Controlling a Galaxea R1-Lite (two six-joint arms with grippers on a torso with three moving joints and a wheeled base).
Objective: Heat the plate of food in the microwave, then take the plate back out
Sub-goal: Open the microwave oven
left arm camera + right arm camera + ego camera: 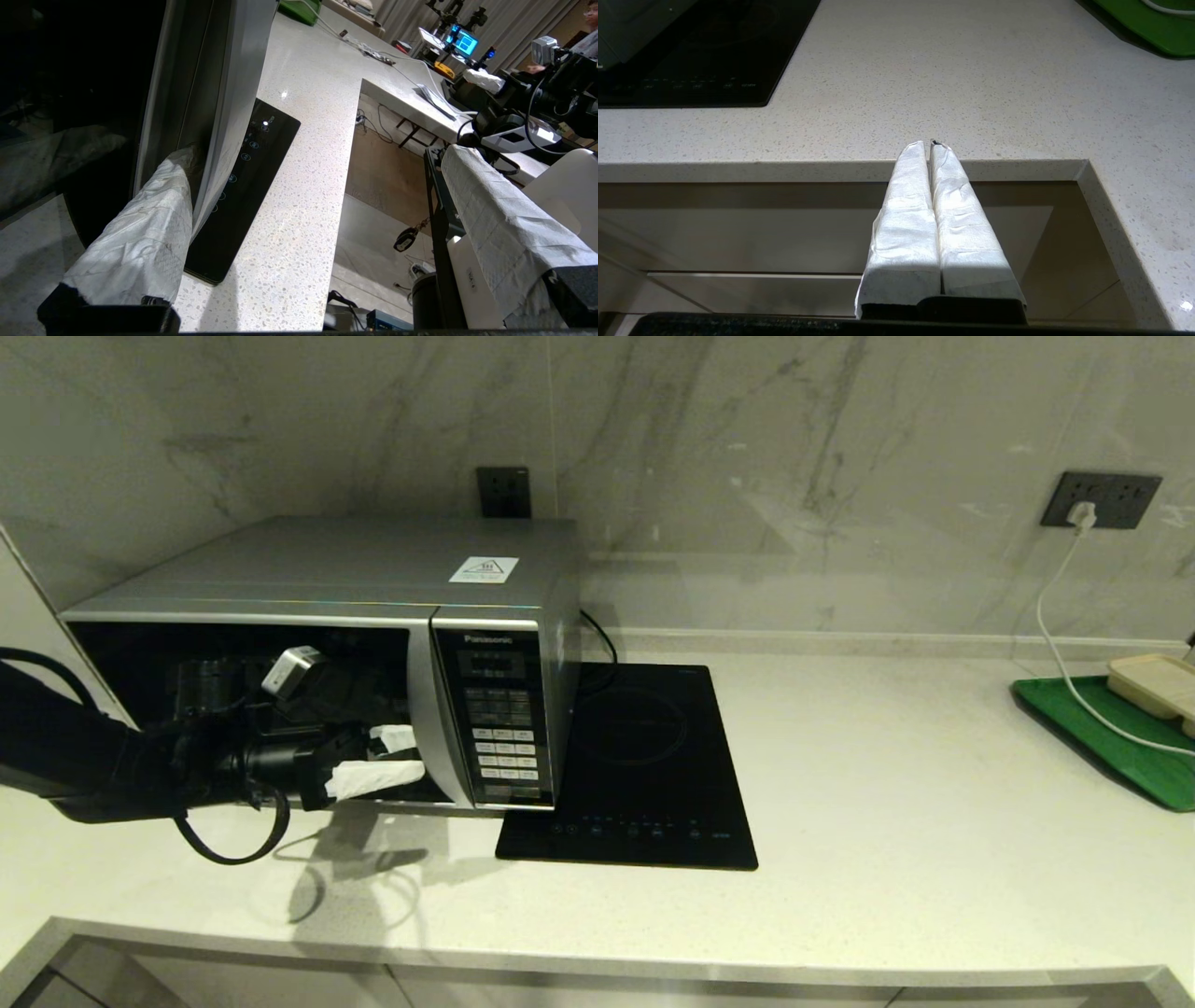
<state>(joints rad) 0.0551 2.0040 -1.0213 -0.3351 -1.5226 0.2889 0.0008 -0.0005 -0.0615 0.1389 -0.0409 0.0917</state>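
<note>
Left tool [387,761], fingers apart, sits at the microwave [373,616] door's handle strip, one wrapped finger [140,233] touching it, the other out in free air. Door looks closed; plate of food not visible, can't tell where it is. Right tool [931,149], fingers pressed together & empty, is held higher than the tabletop [887,803]. Black hob [644,775] just beside microwave.

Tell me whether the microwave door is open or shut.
Shut: the microwave door sits flush beside its button panel, left gripper open at its handle strip.
</note>
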